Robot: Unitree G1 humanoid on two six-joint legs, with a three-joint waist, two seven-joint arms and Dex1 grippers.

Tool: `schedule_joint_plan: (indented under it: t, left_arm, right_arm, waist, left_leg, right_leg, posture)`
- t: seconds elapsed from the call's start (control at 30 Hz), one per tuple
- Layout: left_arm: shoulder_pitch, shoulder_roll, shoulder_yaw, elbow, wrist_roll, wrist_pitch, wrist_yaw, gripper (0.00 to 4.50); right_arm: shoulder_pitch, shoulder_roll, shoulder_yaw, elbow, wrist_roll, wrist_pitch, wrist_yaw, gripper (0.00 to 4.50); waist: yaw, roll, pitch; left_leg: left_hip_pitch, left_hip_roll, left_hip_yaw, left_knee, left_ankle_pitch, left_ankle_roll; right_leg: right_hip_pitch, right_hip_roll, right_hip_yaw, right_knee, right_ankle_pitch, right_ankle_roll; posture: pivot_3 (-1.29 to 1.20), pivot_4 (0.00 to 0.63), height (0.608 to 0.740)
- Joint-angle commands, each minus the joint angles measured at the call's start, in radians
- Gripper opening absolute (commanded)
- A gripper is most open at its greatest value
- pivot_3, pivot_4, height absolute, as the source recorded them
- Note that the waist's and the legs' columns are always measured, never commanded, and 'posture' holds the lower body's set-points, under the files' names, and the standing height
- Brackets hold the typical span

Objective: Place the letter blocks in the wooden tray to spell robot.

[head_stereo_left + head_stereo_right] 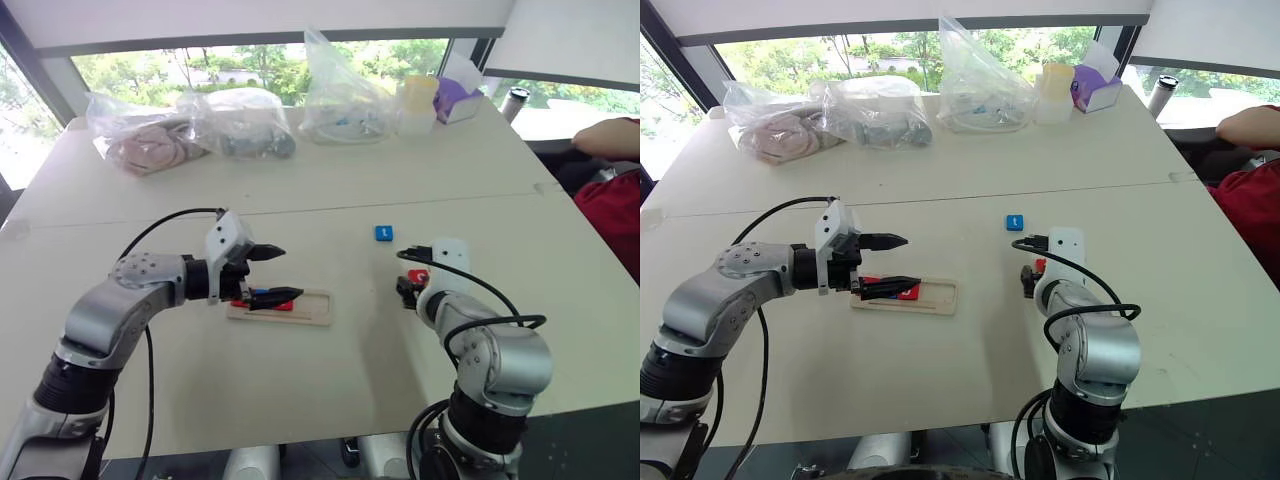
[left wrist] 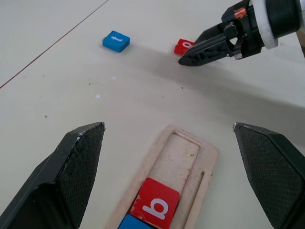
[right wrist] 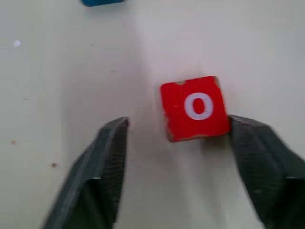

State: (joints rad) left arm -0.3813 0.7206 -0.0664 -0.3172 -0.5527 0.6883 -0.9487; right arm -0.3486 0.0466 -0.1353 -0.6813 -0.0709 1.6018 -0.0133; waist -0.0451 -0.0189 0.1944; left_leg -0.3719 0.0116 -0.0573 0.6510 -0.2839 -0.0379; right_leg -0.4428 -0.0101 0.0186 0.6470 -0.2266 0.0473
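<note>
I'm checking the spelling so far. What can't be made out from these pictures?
- Wooden tray: its near end is cut off by the left wrist view's edge; only a red b block and a blue block's corner show.
- In the eye views the left gripper covers the tray's blocks.
</note>
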Motion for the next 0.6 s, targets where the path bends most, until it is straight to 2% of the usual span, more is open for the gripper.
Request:
schedule_joint_plan:
  t: [0.03, 0.1, 0.2, 0.3, 0.4, 0.5, 0.6]
  left_arm:
    - [-0.012, 0.024, 0.017, -0.02, -0.01, -0.002, -0.027, 4.5]
    - [-0.009, 0.053, 0.025, -0.032, -0.028, 0.013, -0.06, 4.5]
    - [-0.006, 0.095, 0.034, -0.058, -0.065, 0.039, -0.11, 4.5]
    - [-0.004, 0.153, 0.029, -0.088, -0.082, 0.047, -0.174, 4.5]
    - [-0.011, 0.202, 0.009, -0.095, -0.072, 0.021, -0.242, 4.5]
    - [-0.032, 0.25, -0.01, -0.082, -0.049, -0.02, -0.32, 4.5]
    - [-0.067, 0.256, -0.019, -0.068, -0.029, -0.042, -0.341, 4.5]
  right_arm:
    - [-0.038, -0.123, 0.005, -0.044, 0.01, -0.037, 0.031, 4.48]
    - [-0.066, -0.265, -0.012, -0.022, 0.058, -0.121, 0.129, 4.48]
    - [-0.082, -0.41, -0.07, 0.055, 0.182, -0.24, 0.328, 4.48]
    - [-0.002, -0.659, -0.049, 0.172, 0.322, -0.569, 0.736, 4.48]
    - [0.086, -0.856, 0.027, 0.323, 0.295, -0.962, 1.001, 4.48]
    - [0.079, -0.951, 0.111, 0.554, 0.263, -1.261, 1.199, 4.48]
    - [-0.019, -0.95, 0.175, 0.81, 0.229, -1.465, 1.293, 4.48]
  waist:
    - [0.002, 0.0, 0.0]
    - [0.001, 0.0, 0.0]
    - [-0.002, 0.0, 0.0]
    - [-0.001, 0.0, 0.001]
    - [0.002, 0.0, 0.001]
    - [-0.003, -0.001, 0.002]
    - [-0.003, -0.002, 0.002]
  left_leg:
    - [0.0, -0.001, 0.0, 0.0, 0.0, 0.0]
    - [-0.001, -0.001, 0.0, 0.001, 0.0, 0.0]
    - [-0.001, -0.002, 0.001, 0.0, 0.0, 0.0]
    - [0.0, -0.001, 0.001, -0.002, 0.0, 0.0]
    - [0.0, -0.001, 0.0, -0.003, -0.001, 0.002]
    - [0.0, -0.001, 0.003, -0.002, -0.001, 0.002]
    - [0.001, -0.001, 0.005, 0.001, -0.001, 0.002]
  right_leg:
    - [0.0, -0.001, 0.0, 0.0, 0.0, 0.0]
    - [0.0, -0.002, 0.0, -0.001, 0.0, 0.0]
    - [0.0, -0.002, 0.001, -0.003, -0.001, 0.001]
    - [0.0, 0.0, 0.0, -0.003, -0.001, 0.002]
    - [0.001, 0.0, -0.001, -0.004, -0.002, 0.004]
    - [0.001, 0.0, 0.001, -0.004, -0.002, 0.004]
    - [0.003, 0.0, 0.002, -0.005, -0.004, 0.0]
  posture:
    - [0.0, 0.15, 0.74]
    - [0.0, 0.15, 0.74]
    - [0.0, 0.15, 0.74]
    - [0.0, 0.15, 0.74]
    - [0.0, 0.15, 0.74]
    - [0.0, 0.15, 0.74]
    - [0.0, 0.15, 0.74]
